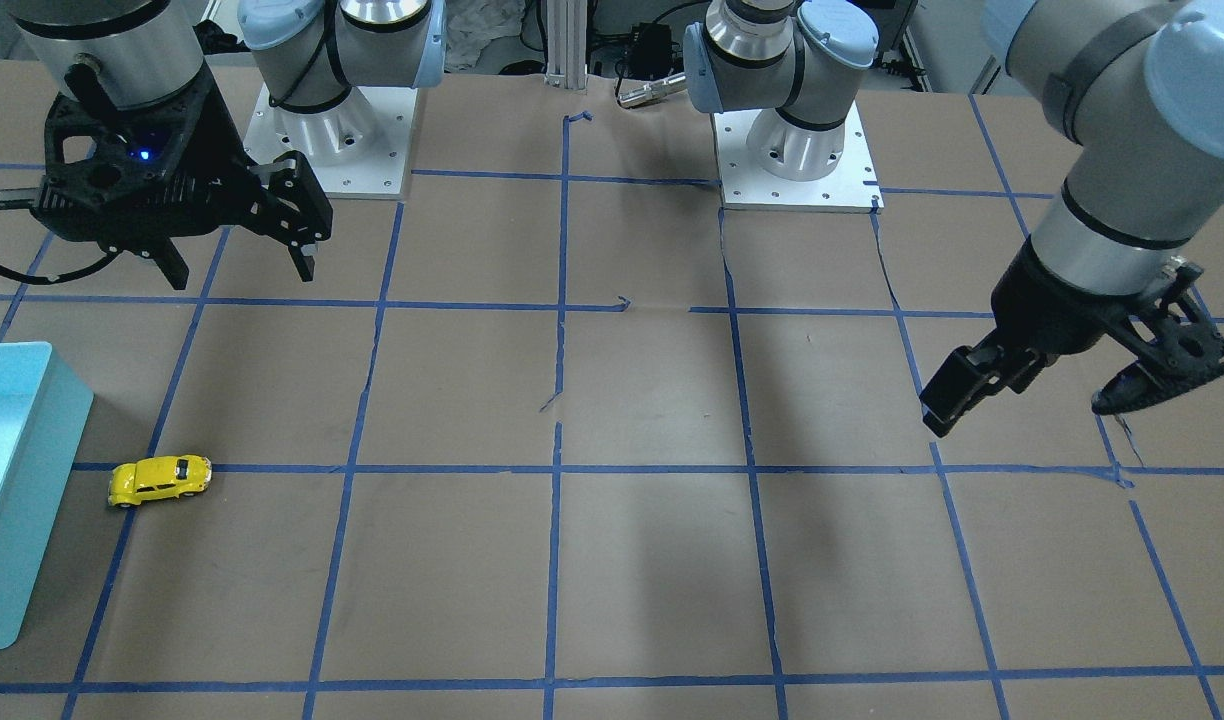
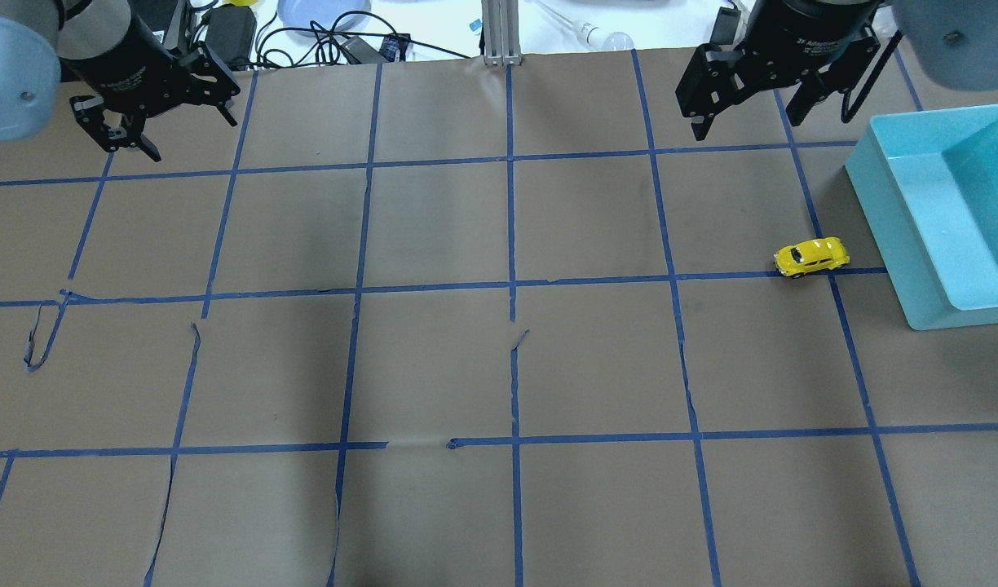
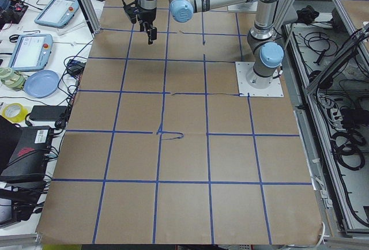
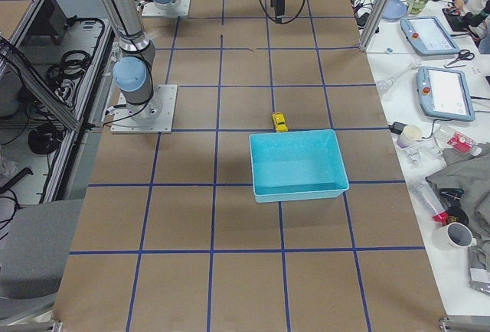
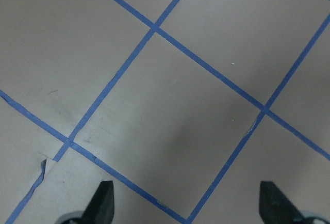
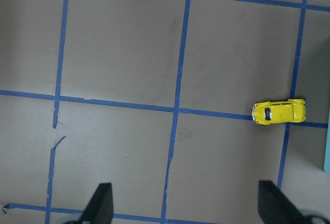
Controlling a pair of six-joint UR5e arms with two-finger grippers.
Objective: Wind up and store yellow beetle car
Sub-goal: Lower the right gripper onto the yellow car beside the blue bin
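Observation:
The yellow beetle car [image 2: 810, 258] stands on its wheels on the brown paper, on a blue tape line, just left of the teal bin [image 2: 882, 220]. It also shows in the front view [image 1: 160, 479], the right side view [image 4: 280, 122] and the right wrist view [image 6: 279, 112]. My right gripper [image 2: 748, 122] is open and empty. It hangs high over the table, toward the table's middle from the car. My left gripper [image 2: 191, 137] is open and empty, high over the far left of the table, far from the car.
The teal bin [image 1: 32, 520] is open-topped and looks empty [image 4: 301, 191]. The table is covered in brown paper with a blue tape grid, torn in places. Both arm bases [image 1: 332, 130] stand at the robot's edge. Cables and clutter lie beyond the far edge.

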